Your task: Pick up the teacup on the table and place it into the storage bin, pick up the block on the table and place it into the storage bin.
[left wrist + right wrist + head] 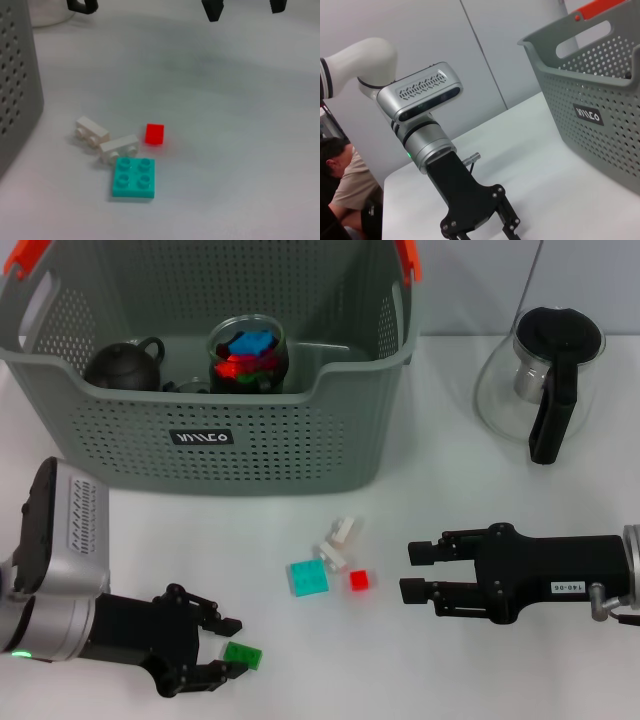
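Left gripper [232, 646] spread around green block [243, 655] on worktop [450, 660], near left. Right gripper [420, 571] spread, empty, right of red block [360, 580].

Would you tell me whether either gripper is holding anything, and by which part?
Nothing is held: the left gripper stands open around the green block, and the right gripper is open and empty.

You're looking down from the head at the table [450, 440]; your left wrist view is skimming close over the blocks [134, 177], while your right wrist view is facing the basket [600, 95], which the head view shares.
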You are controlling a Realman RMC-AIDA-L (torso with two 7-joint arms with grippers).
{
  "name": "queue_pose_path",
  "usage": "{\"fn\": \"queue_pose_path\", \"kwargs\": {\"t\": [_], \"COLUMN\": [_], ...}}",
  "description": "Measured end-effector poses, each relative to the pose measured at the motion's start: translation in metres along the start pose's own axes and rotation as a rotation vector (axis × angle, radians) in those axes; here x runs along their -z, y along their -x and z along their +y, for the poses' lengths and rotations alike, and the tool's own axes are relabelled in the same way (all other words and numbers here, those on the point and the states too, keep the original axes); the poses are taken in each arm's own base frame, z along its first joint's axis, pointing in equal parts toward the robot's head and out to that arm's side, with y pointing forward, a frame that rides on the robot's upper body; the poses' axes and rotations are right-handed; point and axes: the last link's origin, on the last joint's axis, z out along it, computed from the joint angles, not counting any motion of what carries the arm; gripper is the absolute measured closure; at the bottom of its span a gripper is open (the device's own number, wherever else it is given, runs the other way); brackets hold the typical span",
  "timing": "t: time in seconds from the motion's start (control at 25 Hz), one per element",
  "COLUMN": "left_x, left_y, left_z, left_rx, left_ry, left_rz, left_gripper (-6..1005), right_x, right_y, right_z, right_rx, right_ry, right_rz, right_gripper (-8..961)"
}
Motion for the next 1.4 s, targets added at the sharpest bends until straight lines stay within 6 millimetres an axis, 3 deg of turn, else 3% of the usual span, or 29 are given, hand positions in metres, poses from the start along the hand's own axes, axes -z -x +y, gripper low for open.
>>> {"fn": "queue_pose_path", "kwargs": {"t": [1.28,1.4], "left_x": [-0.0055,-0.0052], "left_y": [-0.0046,-0.0065], "left_z": [-0.0044,-0.0056], "left_rx": [0.034,0.036], "left_ry": [-0.002,-0.006], "left_rz": [-0.035,-0.039], "left_gripper": [618,739], "right_x": [-0.0003,-0.0003], "right_y": [0.0005,0.0008], "right_z": [0.0003,0.0007], "right_rx": [0.0,0.0], "right_ry": [0.004,0.006], "right_rz": [0.0,0.0], "right_gripper": [375,376]}}
